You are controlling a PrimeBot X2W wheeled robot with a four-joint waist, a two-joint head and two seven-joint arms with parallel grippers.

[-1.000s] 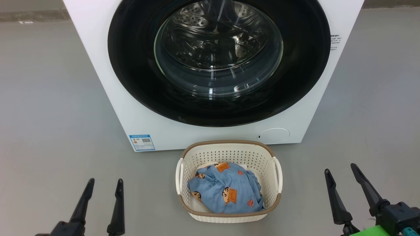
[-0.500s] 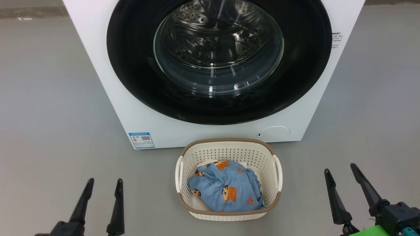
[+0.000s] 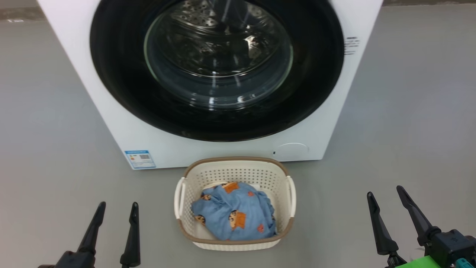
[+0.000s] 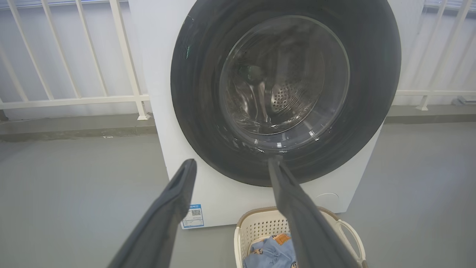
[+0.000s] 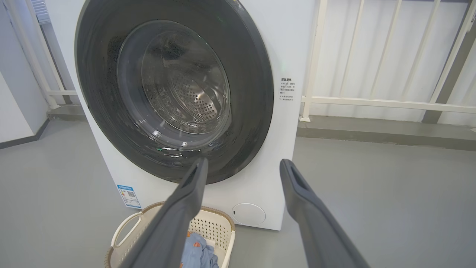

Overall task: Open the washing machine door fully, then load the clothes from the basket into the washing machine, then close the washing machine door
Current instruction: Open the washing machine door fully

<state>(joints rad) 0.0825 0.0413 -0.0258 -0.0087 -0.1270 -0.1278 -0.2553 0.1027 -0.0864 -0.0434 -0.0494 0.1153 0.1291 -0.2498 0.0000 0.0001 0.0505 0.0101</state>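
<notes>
The washing machine (image 3: 167, 152) takes up the far half of my head view, a white box standing on the grey floor (image 3: 55, 186). Its door (image 3: 217, 63) is shut flat against the front: a glossy black ring around a bulging glass bowl, with the perforated steel drum visible through it. From the wrist cameras I can see a white railing (image 4: 74, 100) behind the machine.

Just on the near side of the machine, below the door, stands the basket (image 3: 234, 160) on the floor. It is cream plastic with perforated walls, a brown rim and a white handle at each side; I cannot tell whether its far rim touches the machine. The clothes (image 3: 234, 216) lie bunched inside it. Light-blue fabric with orange-and-black cartoon figures is on top and a little white shows underneath.

My left gripper (image 3: 119, 204) hangs low at the near left, fingers spread and empty, well apart from the basket. The right gripper (image 3: 384, 190) sits at the near right, also spread and holding nothing.

Smallest last — a blue label sticker (image 3: 140, 159) at the machine's lower left corner and a round white cap (image 3: 292, 152) at its lower right.
</notes>
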